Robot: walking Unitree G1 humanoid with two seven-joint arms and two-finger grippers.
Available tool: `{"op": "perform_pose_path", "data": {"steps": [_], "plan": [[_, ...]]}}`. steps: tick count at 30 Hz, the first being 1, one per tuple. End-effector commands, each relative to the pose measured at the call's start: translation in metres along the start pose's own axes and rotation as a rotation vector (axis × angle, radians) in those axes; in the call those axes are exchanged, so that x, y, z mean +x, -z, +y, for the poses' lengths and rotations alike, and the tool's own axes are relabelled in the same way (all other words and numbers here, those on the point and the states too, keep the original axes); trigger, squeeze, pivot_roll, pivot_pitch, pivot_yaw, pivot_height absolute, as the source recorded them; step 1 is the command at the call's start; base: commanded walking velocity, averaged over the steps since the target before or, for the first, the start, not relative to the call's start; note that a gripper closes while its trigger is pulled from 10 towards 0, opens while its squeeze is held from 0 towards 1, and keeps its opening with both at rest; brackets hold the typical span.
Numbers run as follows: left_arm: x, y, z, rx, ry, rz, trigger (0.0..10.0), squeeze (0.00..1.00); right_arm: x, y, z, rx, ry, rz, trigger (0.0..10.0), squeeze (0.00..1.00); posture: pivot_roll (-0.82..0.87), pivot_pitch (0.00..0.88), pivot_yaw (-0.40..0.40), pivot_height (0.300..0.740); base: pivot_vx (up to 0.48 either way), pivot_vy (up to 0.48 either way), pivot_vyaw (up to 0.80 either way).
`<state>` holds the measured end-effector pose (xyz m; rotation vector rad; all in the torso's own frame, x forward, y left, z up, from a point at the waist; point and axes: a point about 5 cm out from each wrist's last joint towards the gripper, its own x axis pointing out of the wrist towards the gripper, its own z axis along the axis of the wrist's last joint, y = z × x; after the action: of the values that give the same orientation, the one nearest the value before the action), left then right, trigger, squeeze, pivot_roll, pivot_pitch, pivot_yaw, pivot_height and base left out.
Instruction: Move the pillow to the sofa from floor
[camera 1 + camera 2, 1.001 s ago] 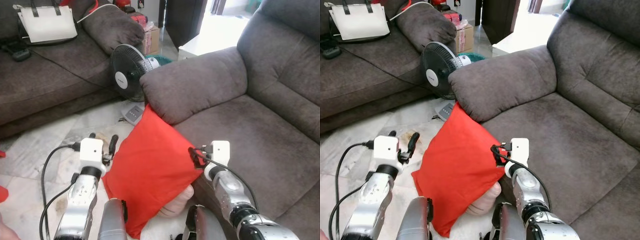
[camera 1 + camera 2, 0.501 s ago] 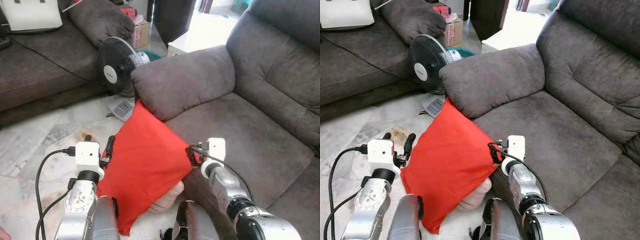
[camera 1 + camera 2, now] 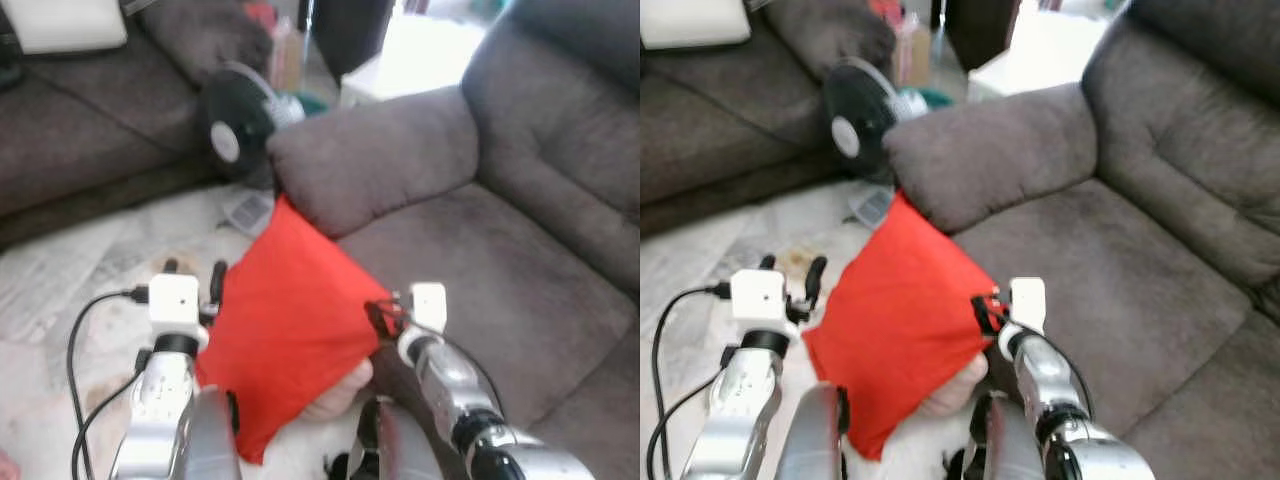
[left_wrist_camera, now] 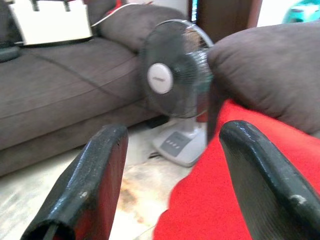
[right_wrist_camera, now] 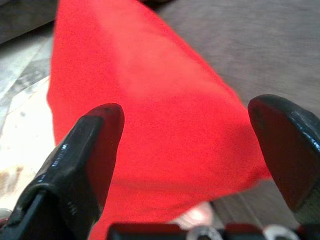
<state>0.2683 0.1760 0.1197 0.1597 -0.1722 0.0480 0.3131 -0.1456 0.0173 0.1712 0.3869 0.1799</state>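
Observation:
A red pillow (image 3: pixel 290 340) hangs tilted off the floor, its top corner touching the grey sofa's armrest (image 3: pixel 380 160). It is between my two arms. My left gripper (image 3: pixel 193 275) is open at the pillow's left edge, one finger (image 4: pixel 260 170) near the red cloth (image 4: pixel 220 200). At the pillow's right corner my right gripper (image 3: pixel 380 318) is open too, and the red cloth (image 5: pixel 150 115) spreads between its wide-apart fingers (image 5: pixel 85 150). The sofa seat (image 3: pixel 520 300) lies just right of the pillow.
A black standing fan (image 3: pixel 235 140) is on the marble floor (image 3: pixel 70 270) beyond the pillow, by the armrest. A second grey sofa (image 3: pixel 80 110) with a white bag (image 3: pixel 60 25) runs along the left. Something pale pink (image 3: pixel 340 395) shows under the pillow.
The camera has shifted and the picture is now blurred. The pillow stays between the two grippers in much the same pose against the armrest.

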Motion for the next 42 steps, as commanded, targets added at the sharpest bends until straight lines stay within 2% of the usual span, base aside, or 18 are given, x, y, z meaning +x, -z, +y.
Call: {"op": "perform_pose_path", "data": {"steps": [1,12,16,19,26,33,38,42], "plan": [[-0.002,0.006,-0.004,0.009,0.018,0.032,10.0,0.00,-0.003,0.000,-0.009,0.013,0.028,-0.009,10.0,0.00,0.27,0.149,-0.145,0.585,0.000,0.000,0.00],[0.000,0.006,-0.001,0.020,0.019,0.030,10.0,0.00,-0.004,0.000,-0.010,-0.005,0.026,-0.017,10.0,0.00,0.27,0.145,-0.136,0.585,0.045,0.000,0.00],[0.001,0.005,0.001,0.024,0.017,0.028,10.0,0.00,-0.002,-0.002,-0.006,-0.029,0.005,-0.025,10.0,0.00,0.27,0.145,-0.134,0.585,0.263,0.000,0.80],[0.001,0.005,0.001,0.027,0.016,0.028,10.0,0.00,-0.002,-0.002,-0.004,-0.015,0.007,-0.031,10.0,0.00,0.28,0.144,-0.133,0.585,0.273,0.000,0.66],[0.002,0.005,0.002,0.029,0.018,0.027,10.0,0.00,-0.002,-0.003,-0.005,0.004,0.017,-0.036,10.0,0.00,0.27,0.143,-0.130,0.585,0.278,0.000,0.00],[0.003,0.002,-0.006,0.021,0.082,0.019,10.0,0.00,-0.003,-0.002,-0.008,0.008,0.034,-0.035,10.0,0.00,0.27,0.142,-0.130,0.585,0.075,0.000,0.00],[0.003,-0.002,-0.017,0.042,0.208,0.017,10.0,0.00,-0.003,-0.003,-0.010,0.018,0.049,-0.039,10.0,0.00,0.28,0.142,-0.130,0.585,0.000,0.000,0.00],[0.001,0.002,-0.021,0.044,0.243,0.040,10.0,0.00,-0.003,-0.003,-0.012,0.021,0.073,-0.038,10.0,0.00,0.28,0.141,-0.129,0.585,0.000,0.000,0.00]]}}
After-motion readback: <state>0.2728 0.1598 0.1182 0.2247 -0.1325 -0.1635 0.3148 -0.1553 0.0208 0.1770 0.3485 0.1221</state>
